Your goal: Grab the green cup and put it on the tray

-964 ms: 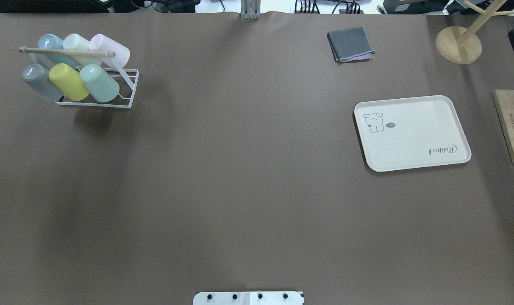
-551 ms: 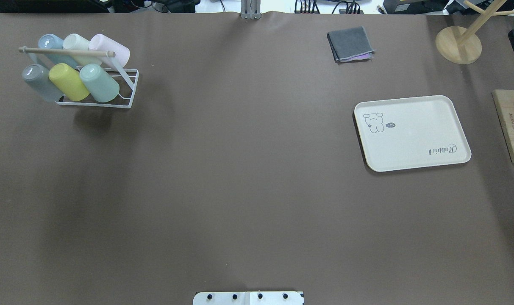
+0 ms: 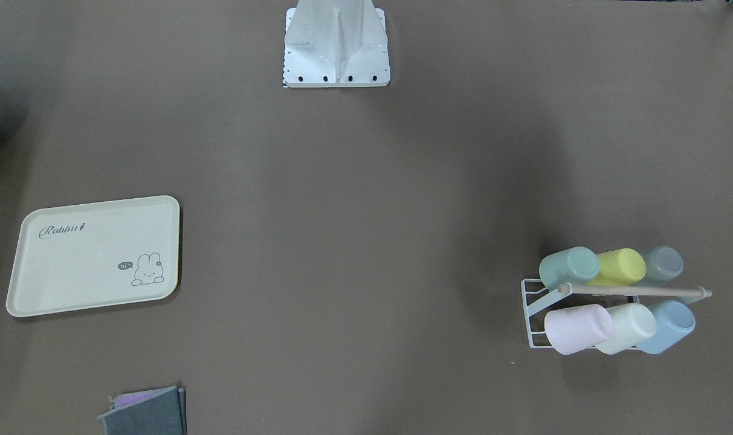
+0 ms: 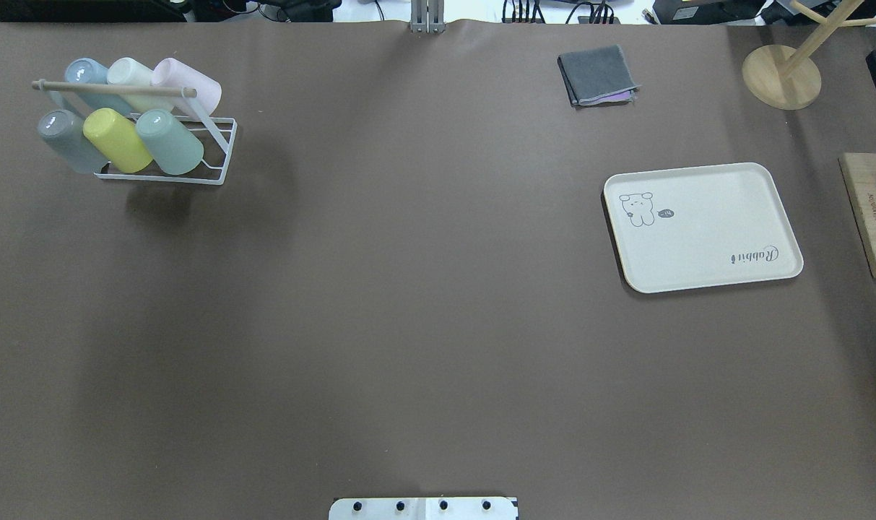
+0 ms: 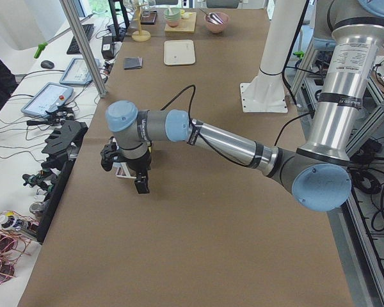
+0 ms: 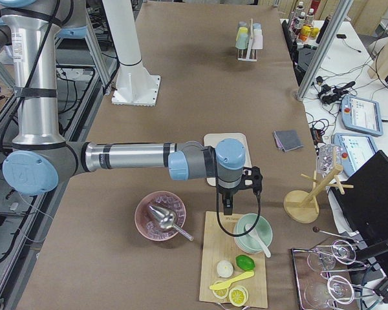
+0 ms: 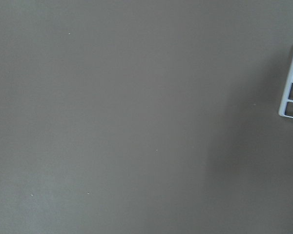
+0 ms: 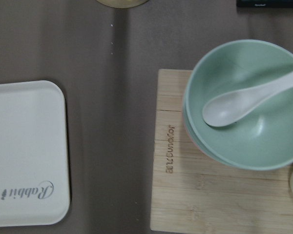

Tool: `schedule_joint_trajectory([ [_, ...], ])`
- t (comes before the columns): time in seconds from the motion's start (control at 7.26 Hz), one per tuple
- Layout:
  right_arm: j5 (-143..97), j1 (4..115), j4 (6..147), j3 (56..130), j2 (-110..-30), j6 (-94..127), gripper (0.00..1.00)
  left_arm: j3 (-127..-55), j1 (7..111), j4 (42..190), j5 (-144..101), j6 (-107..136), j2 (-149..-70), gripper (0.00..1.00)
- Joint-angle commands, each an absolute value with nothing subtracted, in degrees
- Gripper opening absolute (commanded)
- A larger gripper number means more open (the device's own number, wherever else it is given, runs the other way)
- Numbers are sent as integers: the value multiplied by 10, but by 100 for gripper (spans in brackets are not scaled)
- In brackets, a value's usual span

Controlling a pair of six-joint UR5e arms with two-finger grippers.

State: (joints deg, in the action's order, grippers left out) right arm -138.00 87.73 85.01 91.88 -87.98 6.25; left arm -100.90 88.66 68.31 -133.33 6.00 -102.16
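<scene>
Left gripper (image 5: 139, 179) shows only in the left side view, so you cannot tell how far its fingers are spread. It points down at the table (image 4: 423, 325), well above it, and sits in front of the rack (image 4: 217, 155), hiding most of it from that side. Your left wrist camera sees bare table with just a white corner of the rack at its right edge.

You will find the green cup (image 4: 169, 141) on that rack, near the far left corner of the table as the robot sees it. It is tilted on the wire with its base up, in the row nearer the robot, at the end toward the middle of the table. It touches the yellow cup (image 4: 118, 139), which has the grey cup (image 4: 68, 139) on its other side. From the side view you cannot tell how near the left gripper is to the green cup.

Right gripper (image 6: 227, 206) is likewise seen only from the side, and its opening cannot be judged. It hangs pointing down over the near edge of the board (image 8: 210, 195). Its wrist camera shows the tray (image 8: 24, 151) on the left and the board with a green bowl (image 8: 249, 112) and spoon (image 8: 244, 100) on the right.

You have the tray on the robot's right half, well apart from the green cup.
</scene>
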Motion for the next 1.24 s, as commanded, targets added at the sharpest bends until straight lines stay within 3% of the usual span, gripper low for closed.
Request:
schedule_joint_trajectory([
  [0.0,-1395,826,779,834,-818,122,97,-1078,854,678,-1337,65,-1040,99],
  [0.41,-1382,731,546,703,-774,280,96,-1146,782,684,-1309,65,-1048,99],
  [0.55,-1382,721,515,679,-760,297,91,-1166,757,697,-1308,65,-1056,99],
  [1.1,-1381,683,479,675,-759,304,83,-1269,589,768,-1117,-57,-1013,99],
])
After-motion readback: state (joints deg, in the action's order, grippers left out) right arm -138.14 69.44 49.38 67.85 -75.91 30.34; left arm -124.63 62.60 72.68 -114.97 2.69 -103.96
